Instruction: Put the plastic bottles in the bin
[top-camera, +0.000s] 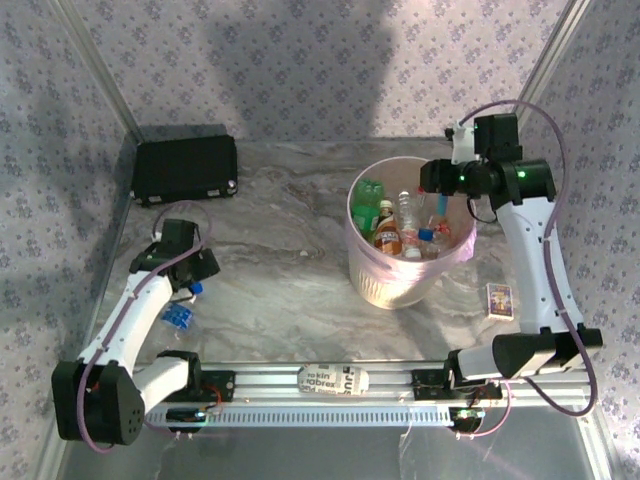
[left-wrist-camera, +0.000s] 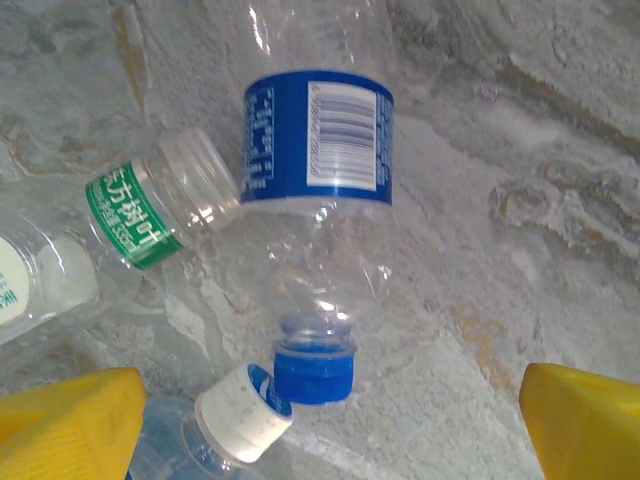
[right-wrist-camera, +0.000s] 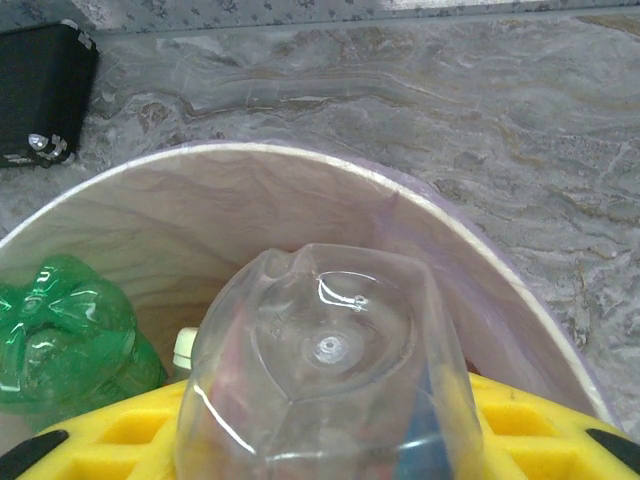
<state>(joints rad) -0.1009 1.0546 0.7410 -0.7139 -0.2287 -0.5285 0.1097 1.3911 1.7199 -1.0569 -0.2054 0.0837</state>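
Pale pink and translucent, the bin (top-camera: 375, 285) stands on the marbled table (top-camera: 280, 250), right of centre in the top view. We see several bottles already inside it, a green bottle (top-camera: 366, 194) among them. The right gripper (top-camera: 441, 200) hangs over the bin's far right rim. The left gripper (top-camera: 187, 285) is low over the table at the left, beside a blue-labelled bottle (top-camera: 178, 316). A black case (top-camera: 185, 168) lies in the far left corner, a card (top-camera: 499, 300) lies right of the bin, and a printed strip (top-camera: 333, 380) sits on the front rail. From up here we cannot tell how either gripper's jaws stand.

The left wrist view settles one of them: its yellow fingertips (left-wrist-camera: 60, 425) sit wide apart at the bottom corners, holding nothing. Between them lies the blue-labelled bottle, its blue cap nearest the camera. A green-labelled bottle (left-wrist-camera: 150, 210) touches its side, and a white-capped bottle (left-wrist-camera: 235, 420) lies against its cap.

The right wrist view shows us the yellow pads (right-wrist-camera: 520, 425) clamped on a clear bottle (right-wrist-camera: 320, 370). Its base faces the camera above the bin's opening, with the green bottle down at the left.
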